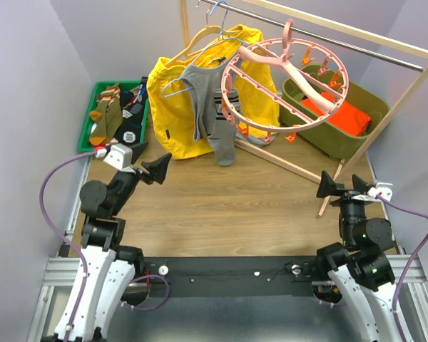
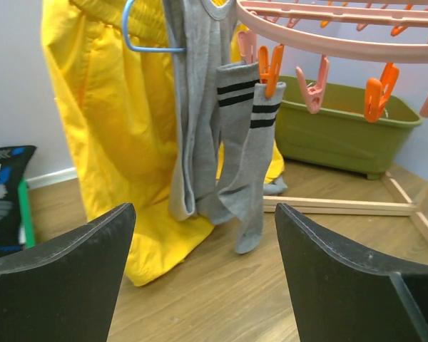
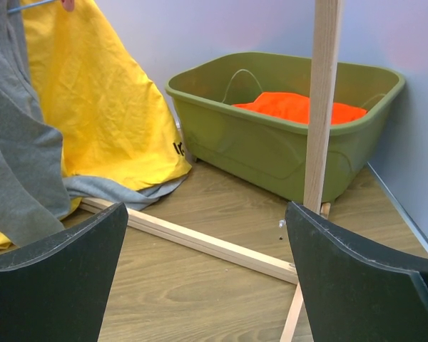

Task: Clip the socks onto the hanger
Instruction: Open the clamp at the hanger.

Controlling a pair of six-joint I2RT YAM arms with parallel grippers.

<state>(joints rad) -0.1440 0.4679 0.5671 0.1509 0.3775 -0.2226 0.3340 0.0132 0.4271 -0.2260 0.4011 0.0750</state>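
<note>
Hovering L gripper (image 2: 203, 285) jaws wide apart, empty | R gripper (image 3: 203, 285) same, wide, empty | socks (image 1: 113, 114) in green bin (image 1: 85, 121) ahead-left of L gripper | hanger (image 2: 328, 44) ahead & above L gripper, 2 grey striped socks (image 2: 246, 142) clipped on.

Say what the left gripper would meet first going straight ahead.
Likely the grey striped socks clipped to the pink hanger. Nothing nearer shows, though depth is unclear.
</note>
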